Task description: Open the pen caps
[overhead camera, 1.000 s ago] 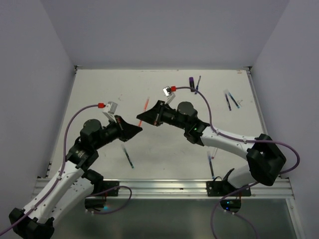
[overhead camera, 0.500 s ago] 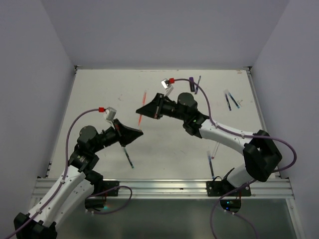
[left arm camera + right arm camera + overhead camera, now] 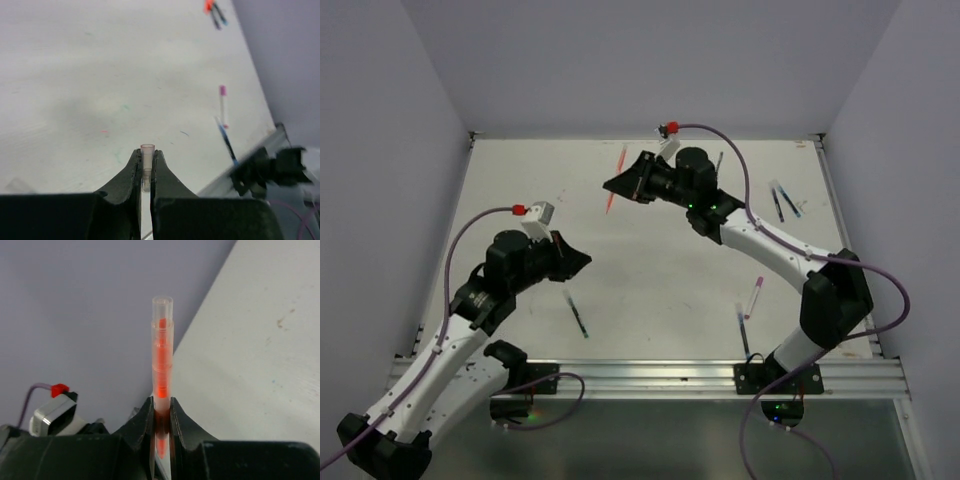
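My left gripper is shut on a small clear pinkish pen cap that stands up between the fingertips. In the top view the left gripper hangs over the table's left middle. My right gripper is shut on a red pen with a clear barrel, held by its lower part, its open end away from the wrist. In the top view the right gripper is at the far middle, and the red pen sticks out on both sides of it. The two grippers are well apart.
A green pen lies near the front, by the left arm. A dark blue pen and a pink-capped pen lie at the front right, and both also show in the left wrist view. Two more pens lie at the far right. Walls close three sides.
The grippers have drawn apart. The right gripper carried the red pen up toward the far wall. The left gripper stayed about where it was, with the cap in it.
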Robot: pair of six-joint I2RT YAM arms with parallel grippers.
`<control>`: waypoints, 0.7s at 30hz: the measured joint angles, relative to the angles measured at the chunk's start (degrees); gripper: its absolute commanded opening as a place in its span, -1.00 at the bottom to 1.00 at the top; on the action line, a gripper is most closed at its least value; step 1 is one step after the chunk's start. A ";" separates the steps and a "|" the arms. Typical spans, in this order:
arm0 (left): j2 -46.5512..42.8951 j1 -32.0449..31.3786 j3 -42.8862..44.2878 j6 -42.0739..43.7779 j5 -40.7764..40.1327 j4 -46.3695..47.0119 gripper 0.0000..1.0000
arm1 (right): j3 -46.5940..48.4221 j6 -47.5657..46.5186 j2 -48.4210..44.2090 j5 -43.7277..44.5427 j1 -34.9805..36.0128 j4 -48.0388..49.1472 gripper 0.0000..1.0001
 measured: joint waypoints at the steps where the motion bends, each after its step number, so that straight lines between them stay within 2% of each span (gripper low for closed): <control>1: 1.53 0.00 1.90 -0.44 -5.35 -2.73 -1.00 | 1.95 -0.90 1.11 1.14 0.13 -3.34 -1.00; 4: 7.28 0.07 8.59 -2.27 -19.12 -10.47 -1.00 | 6.95 -3.19 5.20 4.72 0.39 -14.05 -1.00; 8: 17.29 0.48 16.00 -2.03 -28.48 -13.25 -1.00 | 15.17 -6.64 13.31 9.11 0.85 -29.09 -1.00; 11: 23.78 2.69 17.68 -0.85 -31.28 -12.55 -1.00 | 18.93 -9.40 18.84 11.76 1.49 -36.17 -1.00; 17: 33.94 12.00 15.96 3.32 -35.80 -11.34 -1.00 | 20.04 -14.47 24.72 17.55 2.58 -46.97 -1.00; 21: 38.86 14.19 13.94 5.01 -37.99 -9.92 -1.00 | 21.99 -18.16 26.77 21.97 2.56 -52.96 -1.00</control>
